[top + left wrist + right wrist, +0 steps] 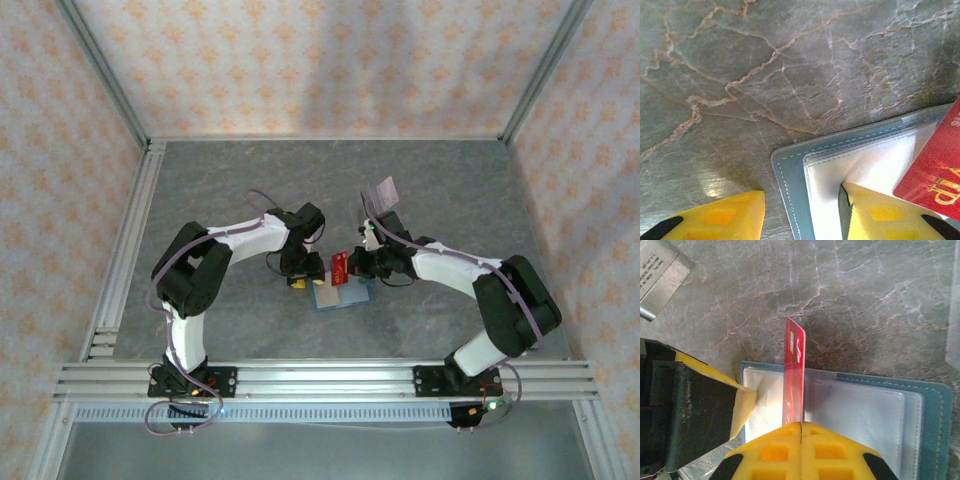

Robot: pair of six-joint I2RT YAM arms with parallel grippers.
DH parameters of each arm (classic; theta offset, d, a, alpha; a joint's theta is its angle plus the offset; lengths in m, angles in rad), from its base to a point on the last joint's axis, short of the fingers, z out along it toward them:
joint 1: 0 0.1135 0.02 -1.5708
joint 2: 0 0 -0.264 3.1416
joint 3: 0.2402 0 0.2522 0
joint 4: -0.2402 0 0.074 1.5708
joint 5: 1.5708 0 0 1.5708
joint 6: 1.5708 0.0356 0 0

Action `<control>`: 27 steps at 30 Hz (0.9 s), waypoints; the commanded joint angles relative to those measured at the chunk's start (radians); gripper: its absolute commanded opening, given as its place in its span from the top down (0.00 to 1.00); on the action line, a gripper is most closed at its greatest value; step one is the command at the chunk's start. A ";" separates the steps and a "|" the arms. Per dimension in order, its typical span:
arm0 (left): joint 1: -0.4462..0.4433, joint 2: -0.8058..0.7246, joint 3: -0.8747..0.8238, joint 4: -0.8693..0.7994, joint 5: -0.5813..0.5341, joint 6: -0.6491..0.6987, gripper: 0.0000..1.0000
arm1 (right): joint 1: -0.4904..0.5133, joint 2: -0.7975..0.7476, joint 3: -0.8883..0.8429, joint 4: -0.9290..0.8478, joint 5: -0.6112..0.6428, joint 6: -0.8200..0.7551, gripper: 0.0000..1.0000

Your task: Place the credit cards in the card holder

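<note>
From where I stand, the right hand (801,426) is clamped shut on the red card (794,372). It holds the card on edge and upright, with the lower end just over the open card holder (867,412), which lies flat on the grey tabletop (865,300) between the two arms. The left hand (801,197) is spread open at the holder's other end: one yellow finger (880,215) rests on the pale inner pocket, and the other sits over bare tabletop beside the teal border. I'd judge the step in hand to be feeding this card into a pocket. To do it well, the card wants tipping from upright to nearly flat so its leading edge meets the pocket's mouth, then a slow slide along the pocket line. I can't make out whether the pocket lip is lifted. The left finger should press firmly so the holder doesn't skid, yet stay out of the card's path. A pinkish card (383,190) waits farther back, near the right arm.
</note>
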 commanded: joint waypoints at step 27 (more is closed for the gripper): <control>-0.006 0.031 -0.035 -0.046 -0.049 -0.004 0.57 | -0.013 -0.010 -0.044 0.005 -0.043 -0.027 1.00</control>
